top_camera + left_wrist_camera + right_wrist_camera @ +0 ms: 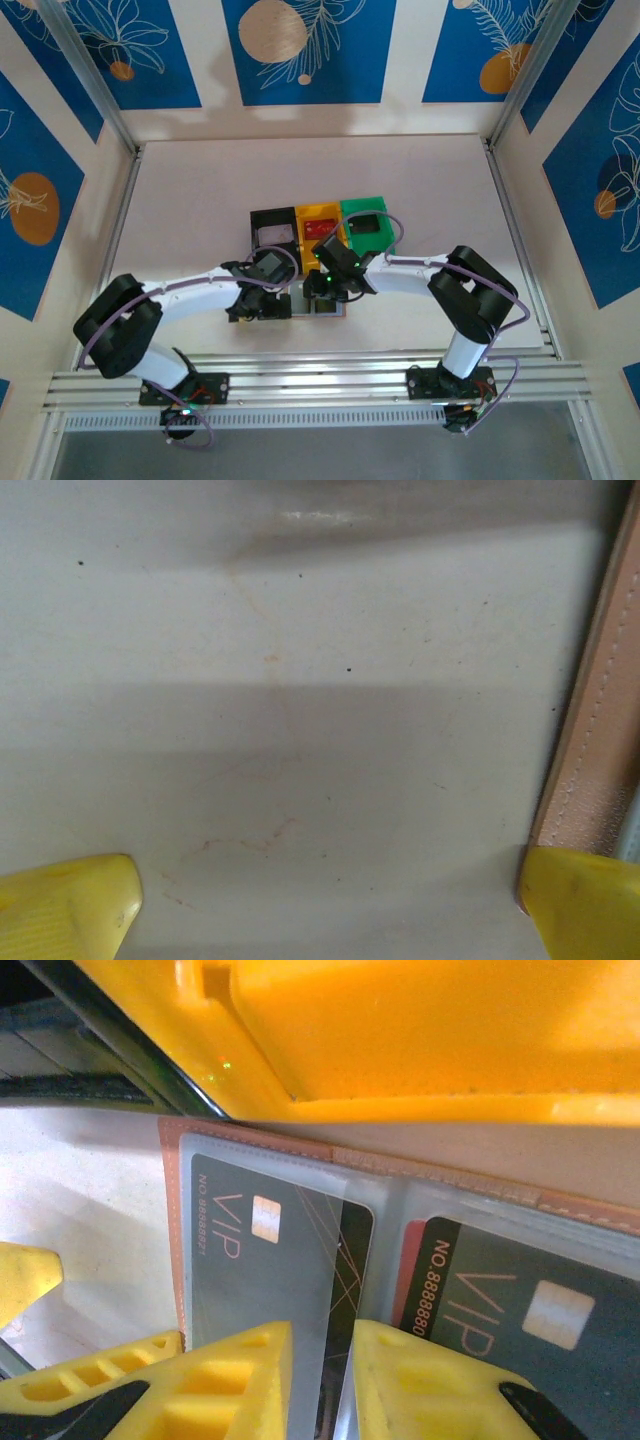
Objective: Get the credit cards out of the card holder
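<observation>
— Pale table [190, 210], blue-patterned walls [310, 50]; from above, card holder [332, 308] open just near of yellow bin [318, 228], right gripper [326, 288] over it, left gripper [262, 303] just left.
— Left wrist?
— Fingers [65, 910] spread wide over bare table, holder's edge beside right one.
— Right wrist?
— Fingers [235, 1375] nearly together over credit cards [270, 1260], long axis along the gap; pinching or not, cannot tell.

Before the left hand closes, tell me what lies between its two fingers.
Left wrist view: bare white table between the left hand's fingers; the card holder's tan edge sits by one fingertip.
</observation>
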